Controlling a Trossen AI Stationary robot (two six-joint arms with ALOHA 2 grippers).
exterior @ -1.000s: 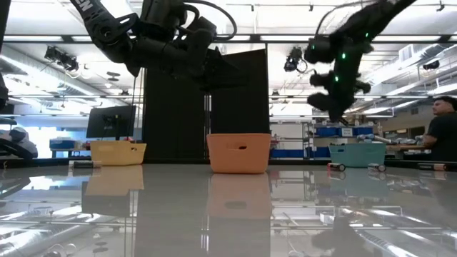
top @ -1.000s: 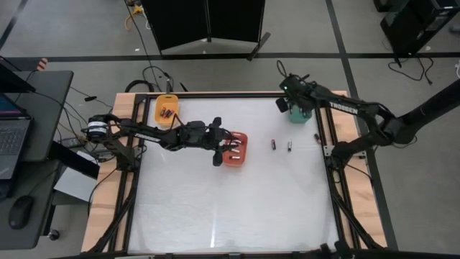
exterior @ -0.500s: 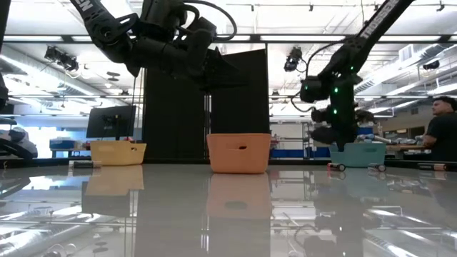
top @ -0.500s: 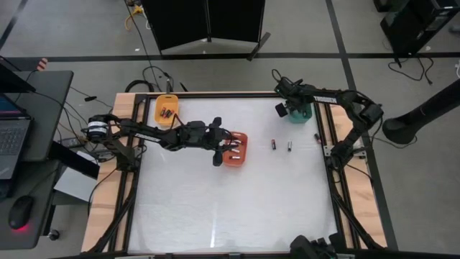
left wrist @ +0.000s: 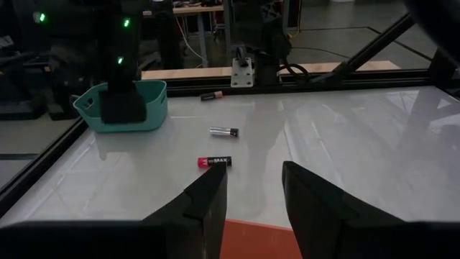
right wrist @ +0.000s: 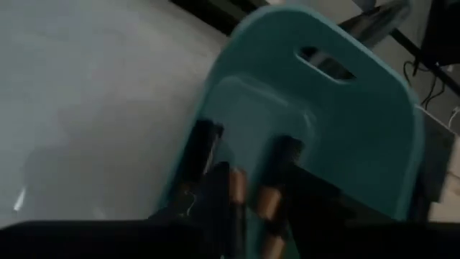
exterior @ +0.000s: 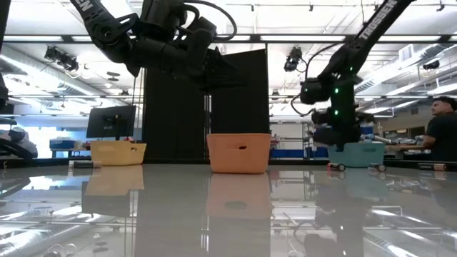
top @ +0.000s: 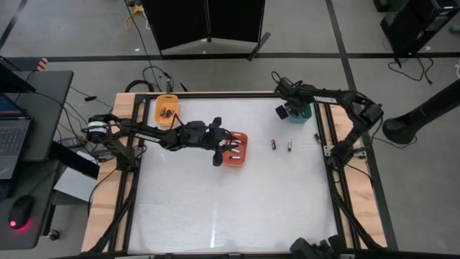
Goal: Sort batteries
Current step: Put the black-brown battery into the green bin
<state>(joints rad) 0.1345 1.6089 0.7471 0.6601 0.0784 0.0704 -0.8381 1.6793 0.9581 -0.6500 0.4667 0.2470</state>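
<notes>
three batteries (right wrist: 248,196) inside teal tray (right wrist: 338,137)

**Open table in front, clutter along the back**

The table (top: 230,208) is lying open across its near half. Toward the back, the red-orange tray (top: 236,150), three loose batteries (top: 281,146), the orange tray (top: 166,108) and the teal tray (top: 301,113) are narrowing the passage.

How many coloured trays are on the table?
3: a yellow-orange tray at the far left, a red-orange tray near the middle under the left gripper, a teal tray at the far right.
</notes>
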